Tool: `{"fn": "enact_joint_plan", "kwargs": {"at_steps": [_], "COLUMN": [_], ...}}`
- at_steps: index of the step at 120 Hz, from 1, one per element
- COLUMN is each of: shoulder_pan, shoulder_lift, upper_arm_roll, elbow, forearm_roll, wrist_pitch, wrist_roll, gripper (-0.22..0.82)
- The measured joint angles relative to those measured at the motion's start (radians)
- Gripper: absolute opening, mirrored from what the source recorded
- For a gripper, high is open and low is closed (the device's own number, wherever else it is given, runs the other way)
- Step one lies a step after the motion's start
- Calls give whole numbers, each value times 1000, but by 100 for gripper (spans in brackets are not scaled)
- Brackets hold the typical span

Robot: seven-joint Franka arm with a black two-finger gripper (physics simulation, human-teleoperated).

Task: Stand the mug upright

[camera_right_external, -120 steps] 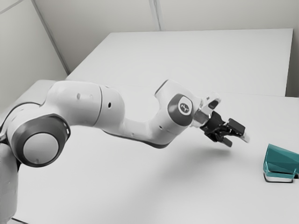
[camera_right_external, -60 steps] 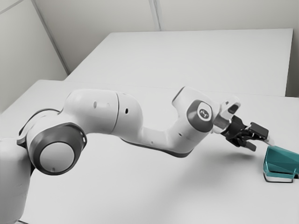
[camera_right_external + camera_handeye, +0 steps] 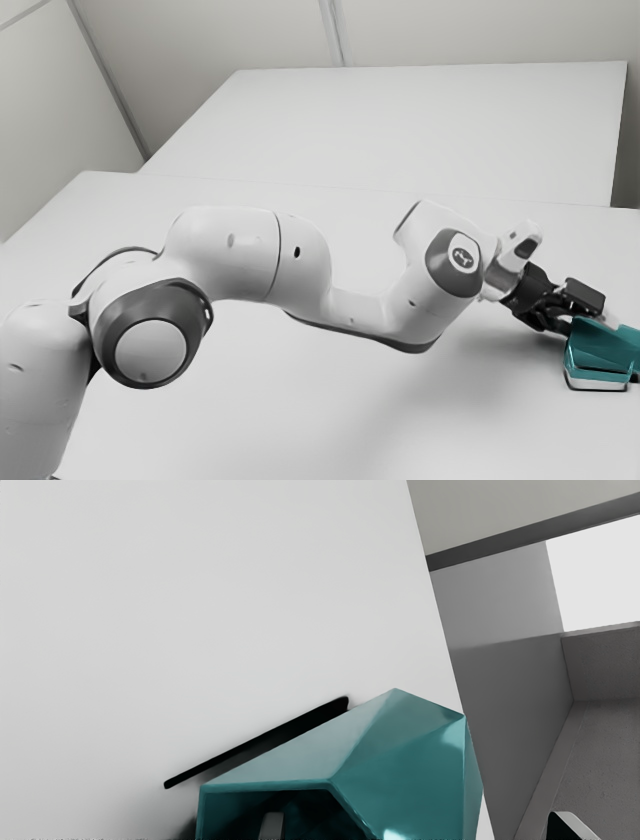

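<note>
exterior view looks down from beside the arm [image 3: 232, 255]; wrist view, closer, faces the mug [image 3: 400, 770] both share

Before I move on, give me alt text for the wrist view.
A teal mug lies on its side on a white table, its mouth facing the open tool. One finger shows against the mouth's dark inside, the other stands outside the mug. A black bar runs along the mug.

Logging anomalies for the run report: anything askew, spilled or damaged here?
One oddity: the teal mug lies tipped over on the table, its mouth facing the open end effector instead of up. No spill or damage visible.
</note>
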Motion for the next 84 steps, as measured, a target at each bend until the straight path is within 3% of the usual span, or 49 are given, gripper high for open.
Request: {"fn": "enact_joint_plan", "kwargs": {"at_steps": [35, 84], "shoulder_pan": [7, 12], "shoulder_lift": [-2, -13], "upper_arm_roll": [-26, -48], "elbow": [2, 6], "forearm_roll": [-20, -21], "wrist_pitch": [-21, -32], "wrist_roll": [16, 35], "gripper": [29, 2]}}
